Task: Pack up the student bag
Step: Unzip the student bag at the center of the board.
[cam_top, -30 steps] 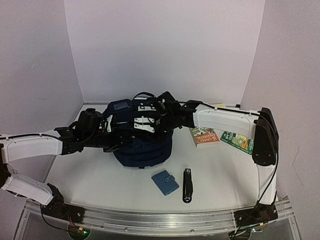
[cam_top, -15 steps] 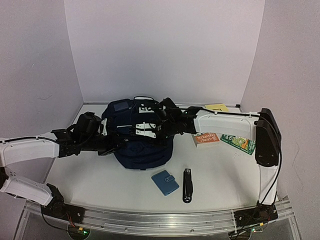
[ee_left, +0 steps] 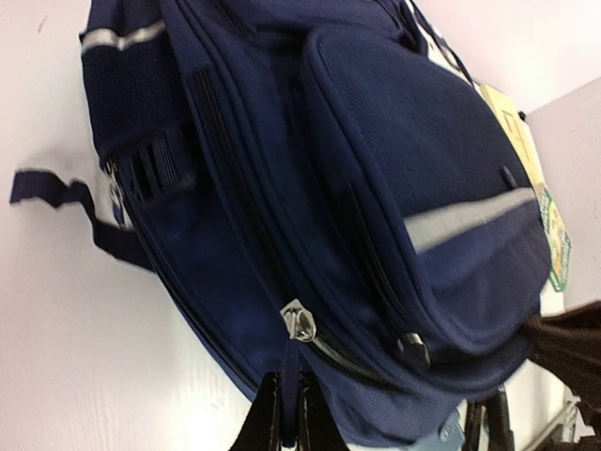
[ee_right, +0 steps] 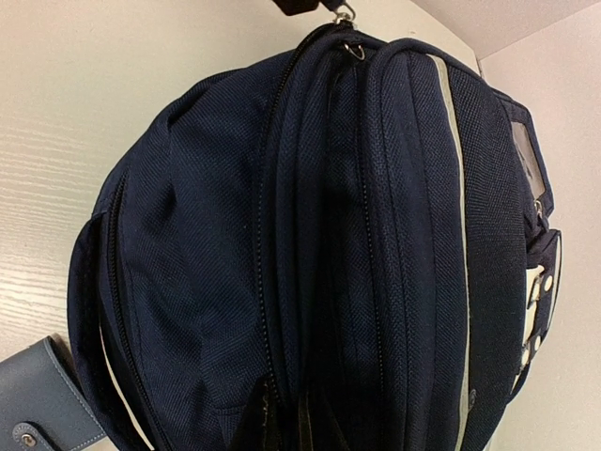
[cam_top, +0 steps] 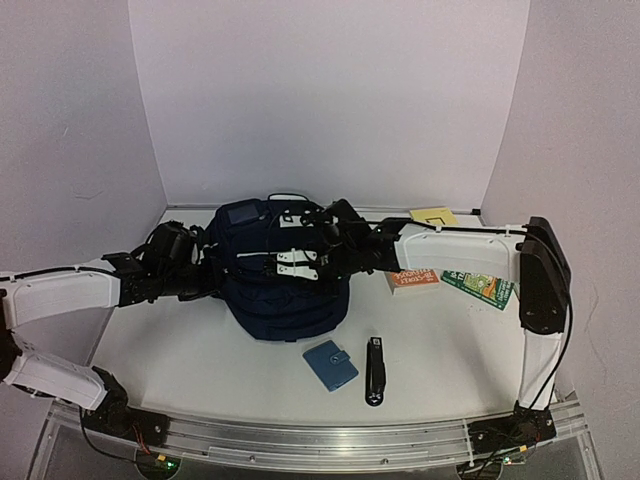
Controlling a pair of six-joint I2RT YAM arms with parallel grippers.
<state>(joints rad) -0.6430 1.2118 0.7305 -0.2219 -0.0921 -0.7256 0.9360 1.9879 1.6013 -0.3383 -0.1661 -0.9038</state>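
At the middle of the white table [cam_top: 190, 350], the top view shows one large dark navy fabric student bag [cam_top: 285, 300]. Around it lie one small light-blue snap wallet [cam_top: 330, 364], one slim black stapler-shaped tool [cam_top: 375, 371], one yellow pad [cam_top: 433, 215] and two paperbacks, a cream-and-red book [cam_top: 413, 279] and a green book [cam_top: 478, 286]. Only the wrist views show the grips: the left claw [ee_left: 282, 427] is clenched on a zip pull [ee_left: 297, 329], and the right claw [ee_right: 285, 421] is clenched on the bag's zip seam; the zips look closed and the inside is hidden.
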